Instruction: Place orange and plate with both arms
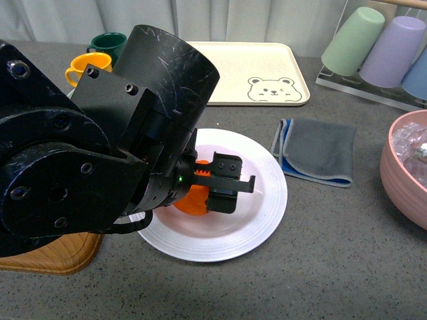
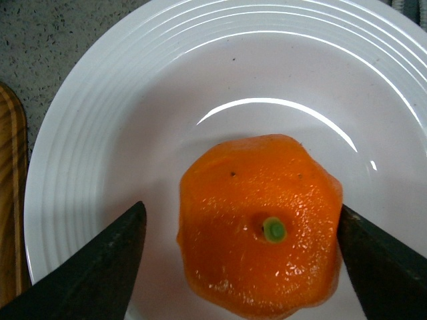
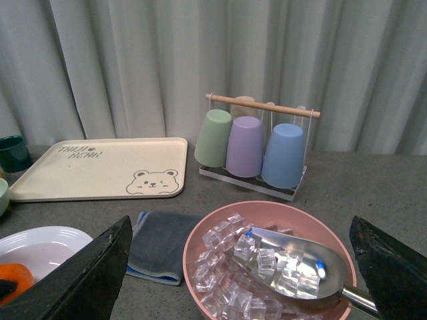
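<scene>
In the middle of the grey table [image 1: 333, 267], the plate [image 1: 267, 213] lies flat with the orange [image 2: 260, 227] resting in its well, green stem dot facing up. The left gripper [image 2: 241, 210] hangs over the plate with its jaws spread to either side of the fruit. In the left wrist view one of its dark fingers [image 2: 100, 267] stands clear of the peel with white plate showing between them, while the other sits right at the edge of the orange; whether it presses the skin cannot be told. In the front view the bulky black left arm covers the near-left part of the plate.

The right gripper [image 3: 240, 220] is spread wide and holds nothing. Its wrist camera looks over a pink bowl [image 3: 193, 240] filled with ice cubes [image 3: 227, 267] and a metal scoop [image 3: 300, 263].

Just to the right of the plate lies a folded grey cloth [image 1: 320, 150] with a blue edge. Behind the plate sits a cream bear tray [image 1: 247, 67], and to the tray's left stand a yellow mug [image 1: 87, 67] and a dark green mug [image 1: 110, 43]. A wooden board [image 1: 60, 257] shows under the left arm, beside the plate.
</scene>
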`<state>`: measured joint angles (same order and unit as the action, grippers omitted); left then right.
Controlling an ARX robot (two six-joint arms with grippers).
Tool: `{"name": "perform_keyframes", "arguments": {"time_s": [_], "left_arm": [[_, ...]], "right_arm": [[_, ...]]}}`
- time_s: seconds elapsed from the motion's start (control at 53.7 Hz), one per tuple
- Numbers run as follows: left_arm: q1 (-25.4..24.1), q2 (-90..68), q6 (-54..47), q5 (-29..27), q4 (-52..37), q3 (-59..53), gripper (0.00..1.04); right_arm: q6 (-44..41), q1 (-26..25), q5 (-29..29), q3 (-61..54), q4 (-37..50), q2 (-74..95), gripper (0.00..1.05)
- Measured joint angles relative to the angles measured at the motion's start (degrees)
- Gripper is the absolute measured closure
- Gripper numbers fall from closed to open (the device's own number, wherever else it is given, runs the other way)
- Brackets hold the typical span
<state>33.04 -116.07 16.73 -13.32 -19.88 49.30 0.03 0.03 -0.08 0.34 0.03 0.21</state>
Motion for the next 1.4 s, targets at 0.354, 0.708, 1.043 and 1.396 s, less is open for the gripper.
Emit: {"name": "perform_keyframes", "arguments": {"time_s": [0.354, 0.708, 1.043, 1.396], "left_arm": [[-0.90, 10.80, -10.23, -14.73, -33.38, -15.52, 0.27], [-13.79, 30.88, -15.69, -5.51, -53.07, -38.29, 0.90], [-23.65, 59.56, -16.26, 4.17, -32.59, -45.99, 1.01], [-32.68, 79.19, -16.31, 12.72, -16.15, -48.11, 1.01]], "right_arm": [[-0.02, 0.00, -0.15, 0.00, 0.00, 0.00, 0.09], [-0.02, 0.00, -0.04, 0.00, 0.00, 0.00, 0.09], [-0.02, 0.00, -0.02, -0.02, 0.00, 0.00, 0.09], [-0.02, 0.00, 0.00, 0.00, 0.00, 0.00, 0.09]]}}
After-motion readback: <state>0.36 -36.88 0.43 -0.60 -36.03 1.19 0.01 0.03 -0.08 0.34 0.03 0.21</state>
